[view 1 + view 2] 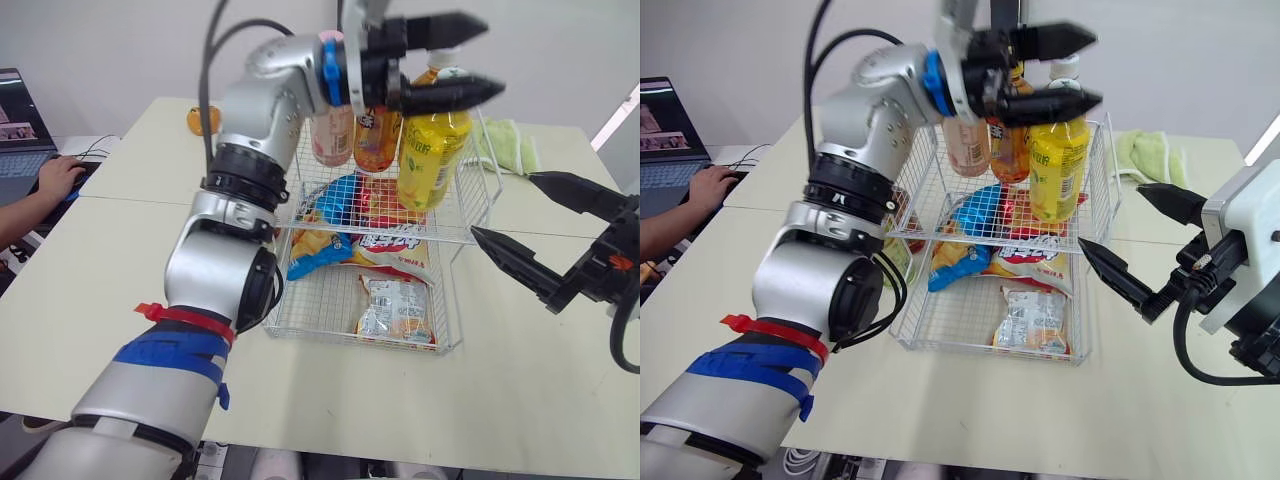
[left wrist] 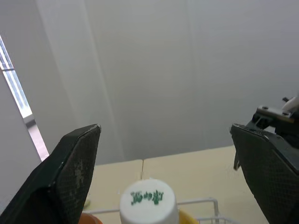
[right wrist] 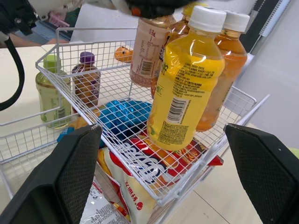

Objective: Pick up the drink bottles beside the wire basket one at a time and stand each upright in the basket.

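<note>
So the left gripper (image 1: pixel 455 62) is hanging right over the white cap (image 2: pixel 148 200) of the yellow bottle (image 1: pixel 430 160) with its fingers spread wide, gripping nothing. That bottle stands upright at the near right corner of the wire basket (image 1: pixel 318 310), next to an orange bottle (image 1: pixel 377 135) and a pink bottle (image 1: pixel 333 135). The right gripper (image 1: pixel 1112 218) sits off the basket's right side, also gaping and empty. What's left, as far as I can tell, is a green bottle (image 3: pixel 50 91) and a brown bottle (image 3: pixel 86 81) with a purple cap, standing just outside the basket's left wall (hard to be sure through the mesh). They look full, so I'd expect them to be fairly heavy and stiff, but the glossy labels are probably slick. I'd pinch around the body just below the shoulder, not the cap, so it doesn't swing. The snack bags (image 1: pixel 385 245) are on the basket floor, below the wire shelf that holds the yellow bottle.
</note>
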